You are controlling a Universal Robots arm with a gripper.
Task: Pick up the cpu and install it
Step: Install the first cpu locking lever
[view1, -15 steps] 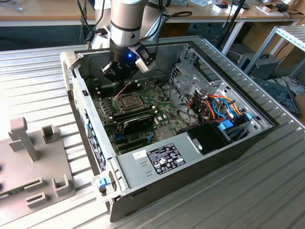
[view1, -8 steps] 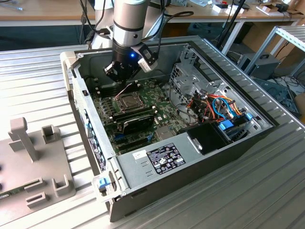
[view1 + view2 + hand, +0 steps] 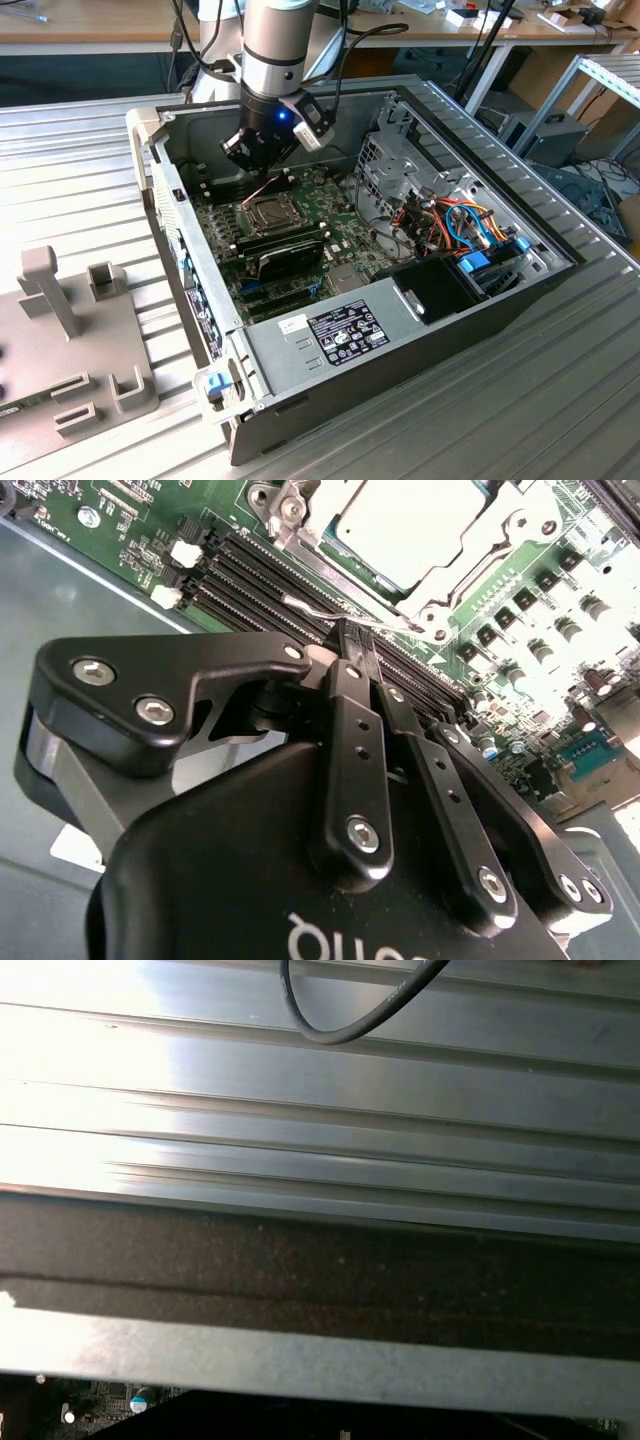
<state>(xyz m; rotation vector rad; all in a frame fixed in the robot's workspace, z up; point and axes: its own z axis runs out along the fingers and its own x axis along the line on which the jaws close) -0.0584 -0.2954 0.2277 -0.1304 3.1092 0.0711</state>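
The claw (image 3: 357, 640) hangs over the motherboard (image 3: 300, 225), fingers pressed together, gripping nothing. The cpu (image 3: 405, 525), at the top centre of the second wrist view, appears seated in its socket (image 3: 268, 210). The thin latch lever (image 3: 330, 605) looks unfastened, so locking down remains.

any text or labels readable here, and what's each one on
Nothing can be read in full.
On the power supply, the black label: print too small to read.
Beside it, the white sticker: too small to read.
On the body of the gripper, the white lettering in the second wrist view: cut off at the picture's edge, no whole word.
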